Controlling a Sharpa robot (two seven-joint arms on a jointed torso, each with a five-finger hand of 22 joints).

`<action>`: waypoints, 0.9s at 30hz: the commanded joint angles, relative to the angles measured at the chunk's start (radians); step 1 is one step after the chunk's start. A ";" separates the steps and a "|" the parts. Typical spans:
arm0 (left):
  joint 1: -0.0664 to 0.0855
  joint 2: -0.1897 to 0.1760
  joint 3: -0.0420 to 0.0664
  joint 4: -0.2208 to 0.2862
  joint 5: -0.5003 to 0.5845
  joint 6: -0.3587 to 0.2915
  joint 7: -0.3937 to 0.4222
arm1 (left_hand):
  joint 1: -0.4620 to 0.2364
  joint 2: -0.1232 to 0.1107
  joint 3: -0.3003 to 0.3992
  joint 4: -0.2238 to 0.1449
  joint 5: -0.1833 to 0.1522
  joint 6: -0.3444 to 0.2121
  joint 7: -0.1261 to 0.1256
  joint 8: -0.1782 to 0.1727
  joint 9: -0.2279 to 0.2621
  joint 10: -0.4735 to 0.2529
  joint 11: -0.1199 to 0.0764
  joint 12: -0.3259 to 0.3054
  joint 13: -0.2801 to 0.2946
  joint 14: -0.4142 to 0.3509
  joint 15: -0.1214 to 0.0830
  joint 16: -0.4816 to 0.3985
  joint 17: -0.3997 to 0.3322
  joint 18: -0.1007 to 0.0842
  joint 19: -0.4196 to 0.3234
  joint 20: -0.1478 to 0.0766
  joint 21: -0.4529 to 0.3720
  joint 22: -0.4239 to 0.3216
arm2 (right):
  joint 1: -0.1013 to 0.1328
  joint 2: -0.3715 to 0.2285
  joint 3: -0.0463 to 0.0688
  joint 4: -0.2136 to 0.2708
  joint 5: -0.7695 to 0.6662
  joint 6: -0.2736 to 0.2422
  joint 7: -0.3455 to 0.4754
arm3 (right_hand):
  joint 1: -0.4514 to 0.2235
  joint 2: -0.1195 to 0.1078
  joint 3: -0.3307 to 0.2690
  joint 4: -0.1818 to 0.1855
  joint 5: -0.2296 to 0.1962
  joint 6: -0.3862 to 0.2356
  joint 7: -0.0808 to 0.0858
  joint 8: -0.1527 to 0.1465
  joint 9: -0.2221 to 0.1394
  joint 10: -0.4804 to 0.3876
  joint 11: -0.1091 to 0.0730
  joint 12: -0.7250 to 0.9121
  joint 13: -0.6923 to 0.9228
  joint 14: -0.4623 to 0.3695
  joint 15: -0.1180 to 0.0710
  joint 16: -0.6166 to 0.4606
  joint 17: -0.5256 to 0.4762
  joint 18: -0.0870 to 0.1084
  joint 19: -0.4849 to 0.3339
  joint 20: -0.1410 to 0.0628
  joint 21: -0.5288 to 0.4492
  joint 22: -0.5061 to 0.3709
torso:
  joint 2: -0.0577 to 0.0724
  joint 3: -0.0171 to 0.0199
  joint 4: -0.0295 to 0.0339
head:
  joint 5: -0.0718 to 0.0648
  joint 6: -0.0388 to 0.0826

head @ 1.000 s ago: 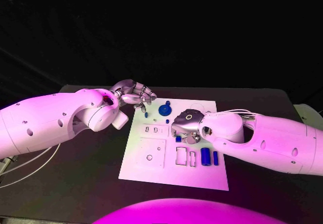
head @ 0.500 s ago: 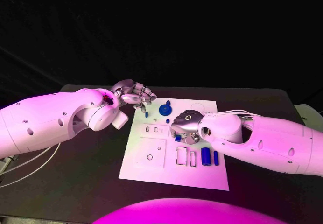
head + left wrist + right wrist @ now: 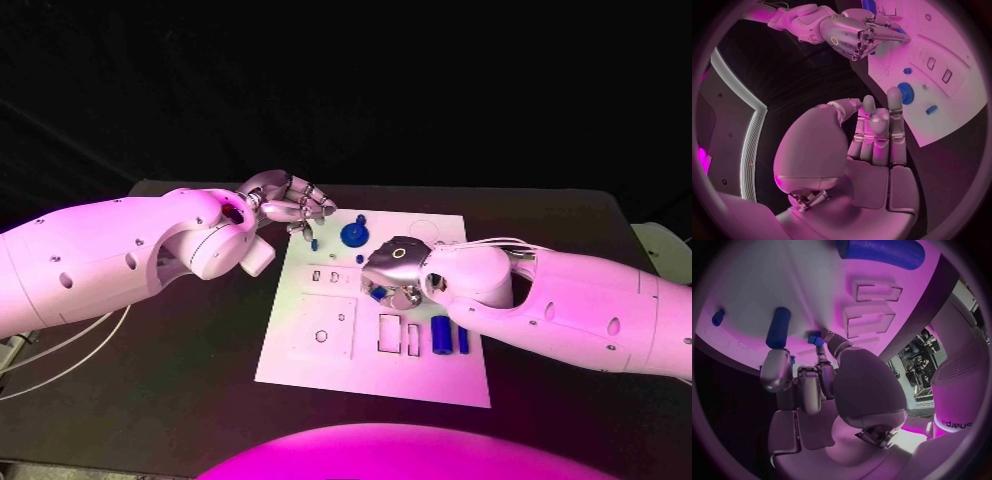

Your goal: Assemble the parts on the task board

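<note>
Right hand (image 3: 397, 272) over mid task board (image 3: 325, 360), pinching a small blue part (image 3: 815, 340) at its fingertips.
Part's long axis can't be told. Two blue cylinders (image 3: 449, 337) lie side by side on the board, long axes running near-to-far. Left hand (image 3: 289, 205) hovers off the far-left corner, fingers curled, holding nothing.

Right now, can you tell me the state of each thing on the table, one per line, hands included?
task board: flat on the table, several slots unfilled.
left hand: fingers curled in, holding nothing, at the board's far left corner.
right hand: low over the board's middle, fingertips at a small blue part.
round blue part: on the board, untouched.
blue cylinder: lying on the board.
</note>
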 commanded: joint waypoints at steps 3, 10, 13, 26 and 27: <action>0.000 0.003 0.001 0.001 0.006 0.019 -0.003 | -0.006 0.002 -0.006 0.000 -0.006 0.000 0.006 -0.004 -0.001 0.001 0.003 -0.006 -0.001 0.006 0.003 0.005 0.001 0.013 0.010 0.000 -0.003 -0.001 | -0.004 0.002 -0.001 -0.003 -0.005 0.001 -0.020 | -0.011 -0.002 -0.001 0.005 -0.005 0.006 0.002 0.008 0.002 0.004 0.005 0.005 0.025 0.086 0.009 0.007 0.196 -0.014 0.007 0.002 0.005 0.010 | -0.001 -0.0005 -0.0005 | 0.001 -0.001; 0.000 0.003 0.001 -0.001 0.006 0.024 -0.007 | -0.006 0.002 -0.006 0.001 -0.006 0.000 0.006 -0.005 -0.002 0.001 0.003 -0.006 -0.002 0.006 0.003 0.005 0.001 0.013 0.010 0.000 -0.003 -0.001 | -0.005 -0.001 -0.001 -0.004 -0.005 -0.010 -0.038 | -0.017 -0.007 -0.006 0.007 -0.003 0.004 0.009 0.006 0.002 0.003 0.014 0.003 0.023 0.086 0.016 0.008 0.196 -0.015 0.009 0.005 0.007 0.013 | -0.001 0.0002 -0.0011 | 0.001 -0.001; 0.000 0.003 0.001 -0.001 0.006 0.025 -0.008 | -0.006 0.002 -0.006 0.001 -0.006 0.000 0.006 -0.005 -0.002 0.001 0.003 -0.006 -0.002 0.006 0.003 0.005 0.001 0.013 0.010 0.000 -0.003 -0.001 | -0.006 -0.003 -0.001 -0.002 -0.005 -0.021 -0.043 | -0.019 -0.011 -0.009 0.008 -0.002 -0.002 0.014 0.003 0.001 0.001 0.019 0.001 0.022 0.086 0.020 0.008 0.195 -0.015 0.009 0.008 0.007 0.013 | -0.001 0.0003 -0.0008 | 0.001 -0.002; 0.000 0.003 0.001 -0.002 0.006 0.033 -0.015 | -0.006 0.003 -0.006 0.001 -0.006 -0.001 0.007 -0.006 -0.003 0.000 0.004 -0.007 -0.003 0.005 0.003 0.004 -0.001 0.013 0.010 0.001 -0.003 -0.001 | -0.007 -0.015 -0.001 0.005 -0.005 -0.075 -0.049 | -0.027 -0.022 -0.019 0.013 0.001 -0.026 0.027 -0.010 -0.003 -0.007 0.030 -0.005 0.016 0.084 0.030 0.006 0.191 -0.015 0.008 0.017 0.005 0.016 | 0.000 0.0001 -0.0019 | 0.000 -0.003; 0.000 0.003 0.001 -0.003 0.006 0.034 -0.015 | -0.006 0.003 -0.006 0.001 -0.006 -0.001 0.007 -0.006 -0.003 0.000 0.004 -0.007 -0.003 0.005 0.003 0.004 -0.001 0.013 0.010 0.001 -0.003 -0.001 | -0.007 -0.016 -0.001 0.005 -0.005 -0.078 -0.050 | -0.028 -0.023 -0.019 0.013 0.001 -0.027 0.027 -0.010 -0.004 -0.007 0.031 -0.005 0.016 0.084 0.030 0.006 0.191 -0.015 0.009 0.018 0.006 0.017 | 0.000 0.0002 -0.0021 | 0.000 -0.003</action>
